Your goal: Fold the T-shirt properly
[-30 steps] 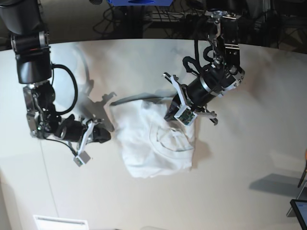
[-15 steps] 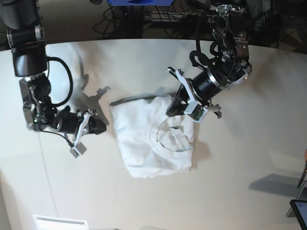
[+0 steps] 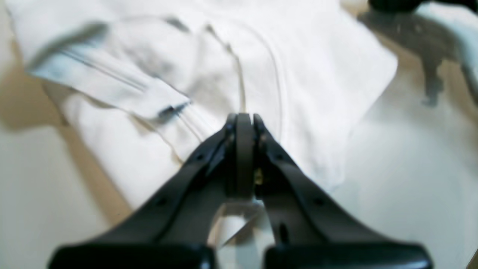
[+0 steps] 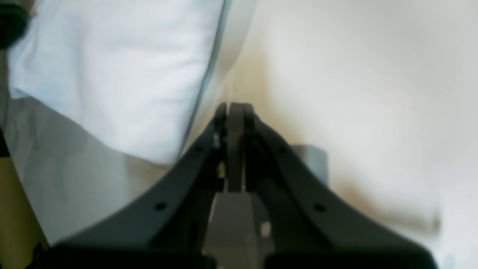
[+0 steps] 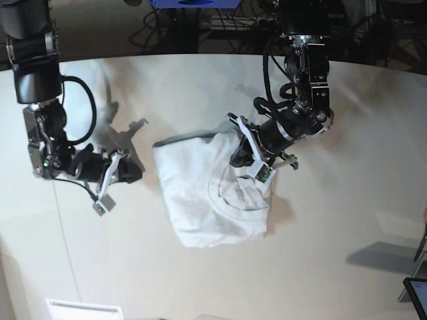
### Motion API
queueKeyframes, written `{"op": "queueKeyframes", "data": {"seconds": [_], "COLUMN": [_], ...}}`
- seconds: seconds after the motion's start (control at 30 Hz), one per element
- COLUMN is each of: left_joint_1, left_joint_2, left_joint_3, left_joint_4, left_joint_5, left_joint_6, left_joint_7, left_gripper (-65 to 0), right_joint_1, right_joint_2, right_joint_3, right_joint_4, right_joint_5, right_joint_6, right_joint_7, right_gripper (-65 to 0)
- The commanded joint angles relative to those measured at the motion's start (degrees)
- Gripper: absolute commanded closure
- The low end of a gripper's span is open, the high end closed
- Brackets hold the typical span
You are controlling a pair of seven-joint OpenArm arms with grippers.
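I see a smooth off-white table (image 5: pixel 347 220) with a curved far edge, and beyond that edge a dark strip of room holding tangled black cables (image 5: pixel 220 30) and a blue object (image 5: pixel 193 3). Along the near edge toward the left corner lies a small white slatted panel (image 5: pixel 83 310), and at the right edge a dark screen corner (image 5: pixel 417 293) pokes in. Starting from the left of the base view, my right gripper (image 5: pixel 130 172) hangs low over bare table, clear of the cloth; from its wrist camera I see its jaws pressed together on nothing, with the shirt's edge just beside the tips. Around the middle of the table the T-shirt (image 5: pixel 207 200) lies folded into a compact, wrinkled white bundle, its neckline curve showing on top and a hemmed flap (image 3: pixel 112 86) doubled over one side. Further right, my left gripper (image 5: pixel 240 155) sits at the bundle's far right corner; its jaws are also pressed together with no cloth between them, poised over the fabric. I see no containers anywhere on the table.
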Motion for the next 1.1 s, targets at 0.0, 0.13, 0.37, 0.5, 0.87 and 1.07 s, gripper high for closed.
{"op": "queueKeyframes", "data": {"seconds": [0.0,0.13,0.37,0.5,0.87,1.07], "left_joint_1": [-1.2,-1.3,5.9,11.1,14.7,8.0], "left_joint_2": [0.0,-1.3,-1.3,-1.3,-1.2,-1.0], "left_joint_3": [-0.6,-2.1,-5.6,-5.8,-6.2,-5.6], "left_joint_4": [1.1,3.4,14.8,15.4,15.4,7.4], "left_joint_5": [0.3,1.0,-0.7,0.6,6.6,7.9], "left_joint_6": [-0.3,-0.3,-0.3,-0.3,-0.3,-0.3], "left_joint_7": [-1.2,-1.2,-0.6,-0.6,-1.1,-1.0], "left_gripper": [0.0,0.0,0.0,0.0,0.0,0.0], "right_joint_1": [1.4,1.4,1.4,-0.8,-5.3,-5.9], "right_joint_2": [0.6,0.6,1.9,2.8,0.9,-0.3], "right_joint_3": [0.4,0.4,0.4,0.4,-0.2,-0.3], "right_joint_4": [1.1,1.1,1.1,1.1,1.1,1.2], "right_joint_5": [1.2,1.2,1.2,1.2,1.2,1.2], "right_joint_6": [0.6,0.6,0.6,0.6,0.6,0.6], "right_joint_7": [1.2,1.2,1.8,2.7,3.8,3.4], "right_gripper": [0.0,0.0,0.0,0.0,0.0,0.0]}}
